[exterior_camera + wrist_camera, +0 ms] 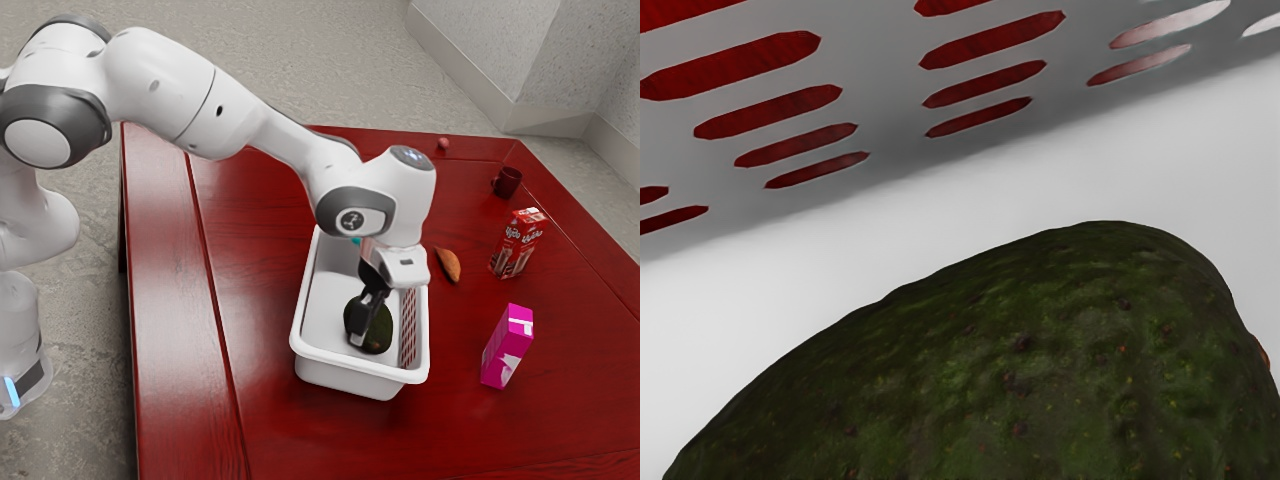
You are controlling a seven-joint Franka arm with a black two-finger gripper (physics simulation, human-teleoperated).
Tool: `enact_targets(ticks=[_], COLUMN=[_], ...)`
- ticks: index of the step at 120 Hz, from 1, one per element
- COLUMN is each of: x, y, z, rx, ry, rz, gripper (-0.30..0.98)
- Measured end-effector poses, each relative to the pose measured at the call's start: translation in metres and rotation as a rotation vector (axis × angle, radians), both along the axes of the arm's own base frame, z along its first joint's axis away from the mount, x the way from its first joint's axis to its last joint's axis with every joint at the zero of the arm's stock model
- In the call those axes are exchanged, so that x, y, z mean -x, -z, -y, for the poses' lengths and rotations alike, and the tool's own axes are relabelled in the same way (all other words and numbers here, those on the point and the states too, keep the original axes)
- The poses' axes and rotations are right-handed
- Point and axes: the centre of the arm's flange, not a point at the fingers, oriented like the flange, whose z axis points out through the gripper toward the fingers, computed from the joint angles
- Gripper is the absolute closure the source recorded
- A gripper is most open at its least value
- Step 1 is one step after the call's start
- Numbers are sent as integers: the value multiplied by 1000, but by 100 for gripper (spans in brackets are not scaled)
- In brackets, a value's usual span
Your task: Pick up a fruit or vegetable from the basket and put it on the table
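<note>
Basket (342, 377) around the hand (361, 326); cannot tell whether the hand is released or grasping. Avocado (379, 329) in the basket, right at the hand. Toward the exterior view's right of the hand: sweet potato (449, 265) nearest, then pink carton (507, 347), red carton (516, 246), mug.

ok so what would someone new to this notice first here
Probably the big white arm, sweeping in from the exterior view's upper left and reaching down into the white basket on the glossy red table. Inside the basket, the dark green avocado stands out, and it looms large in the wrist view. Then the bright pink carton, standing to the basket's side at the exterior view's right.
</note>
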Motion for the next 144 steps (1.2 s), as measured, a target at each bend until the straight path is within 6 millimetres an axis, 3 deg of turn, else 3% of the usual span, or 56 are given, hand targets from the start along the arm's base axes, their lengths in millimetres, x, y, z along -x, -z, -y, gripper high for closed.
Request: enact_targets(ticks=[44, 74, 99, 121, 144], x=[1, 4, 4, 0, 2], y=[3, -7, -35, -74, -84], z=[0, -1, -11, -11, -12], rx=[-4, 1, -2, -22, -42], ry=[3, 11, 20, 39, 48], rz=[-1, -27, -53, -39, -57], gripper=[2, 8, 11, 11, 12])
